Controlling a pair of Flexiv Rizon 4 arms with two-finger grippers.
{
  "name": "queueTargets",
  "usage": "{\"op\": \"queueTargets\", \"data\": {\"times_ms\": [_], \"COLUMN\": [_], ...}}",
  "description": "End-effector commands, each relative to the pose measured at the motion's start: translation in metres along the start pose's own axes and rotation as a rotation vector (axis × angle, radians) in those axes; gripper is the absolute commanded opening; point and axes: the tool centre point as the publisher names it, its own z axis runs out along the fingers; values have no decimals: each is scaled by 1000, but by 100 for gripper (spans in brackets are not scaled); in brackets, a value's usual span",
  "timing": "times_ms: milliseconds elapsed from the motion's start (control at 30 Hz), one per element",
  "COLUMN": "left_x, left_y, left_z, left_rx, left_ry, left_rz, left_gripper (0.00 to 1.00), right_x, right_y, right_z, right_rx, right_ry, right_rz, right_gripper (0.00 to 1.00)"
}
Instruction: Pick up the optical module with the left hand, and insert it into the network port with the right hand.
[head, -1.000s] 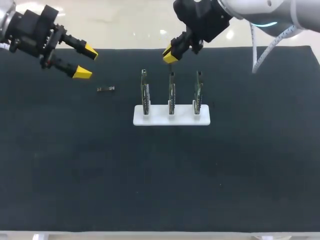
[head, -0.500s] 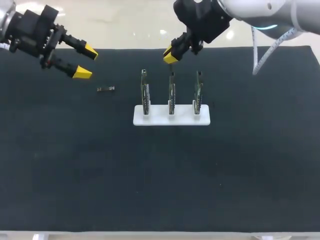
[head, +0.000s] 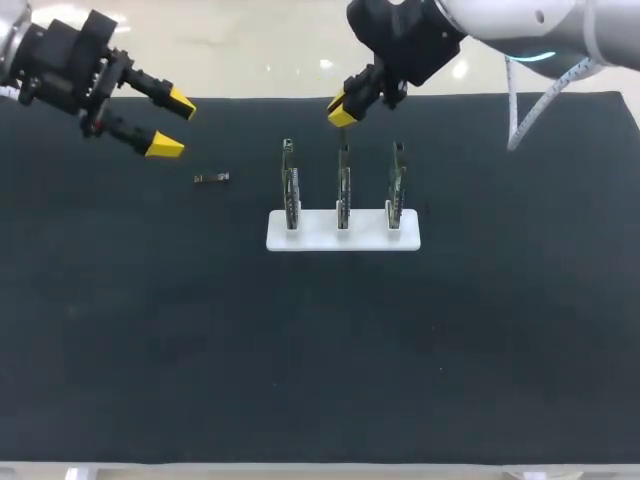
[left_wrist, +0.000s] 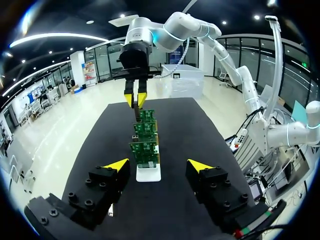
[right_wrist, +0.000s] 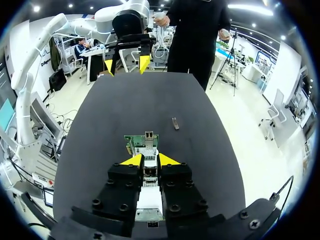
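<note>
My left arm (head: 45, 65) comes in at the far-left corner of the table (head: 150, 330) and hangs above the black surface, its wrist angled so the fingers point inward and a little toward the near side. The left end effector (head: 172, 123) is released, its yellow tips spread wide with nothing between them. The optical module (head: 211, 178) lies flat on the table just beside that end effector, between it and the board stand. The stand is a white base (head: 343, 238) holding three green circuit boards (head: 343, 185) upright in a row. My right arm (head: 520, 20) enters from the far-right corner and reaches past the middle. The right end effector (head: 342, 108) points down just above the middle board, with a network port (right_wrist: 149, 135) ahead of its tips. Its fingers are clenched to a slim gap, gripping a small object.
</note>
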Motion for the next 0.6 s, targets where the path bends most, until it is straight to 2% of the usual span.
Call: {"op": "queueTargets", "data": {"times_ms": [33,600], "left_x": [0,0], "left_y": [-1,-1], "left_z": [0,0], "left_rx": [-4,-4], "left_ry": [3,3], "left_rz": [-1,-1], "left_gripper": [100,100], "right_x": [1,4], "right_y": [0,1], "right_z": [0,5], "right_rx": [2,-7], "right_ry": [-2,5], "right_rz": [-2,6], "right_gripper": [0,0]}}
